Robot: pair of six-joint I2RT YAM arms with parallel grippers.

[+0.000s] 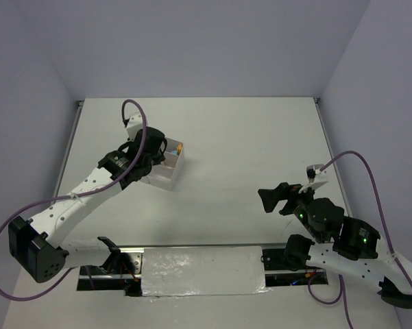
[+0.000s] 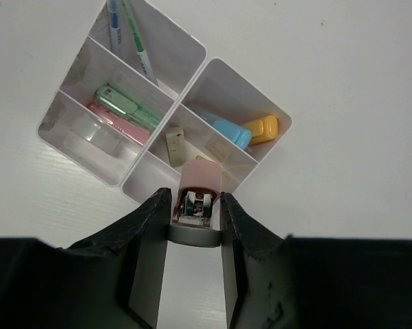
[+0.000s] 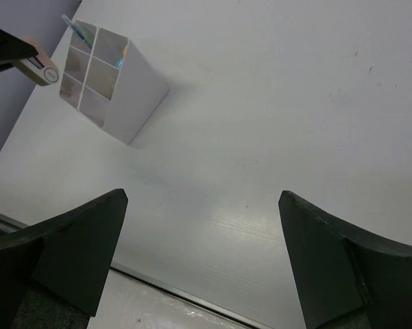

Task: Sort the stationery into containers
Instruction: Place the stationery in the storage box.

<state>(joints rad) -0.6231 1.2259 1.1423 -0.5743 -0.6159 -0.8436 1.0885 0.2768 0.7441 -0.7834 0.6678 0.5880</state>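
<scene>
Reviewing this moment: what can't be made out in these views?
- Top view: most of the box contents are covered by the left gripper.
- Left wrist: what the pink item is, since the fingers hide its lower part. The pens are cut off by the top edge.
- Right wrist: the box contents are too small and seen at too steep a slant.

Pens [image 2: 140, 51], tops beyond frame edge
</scene>
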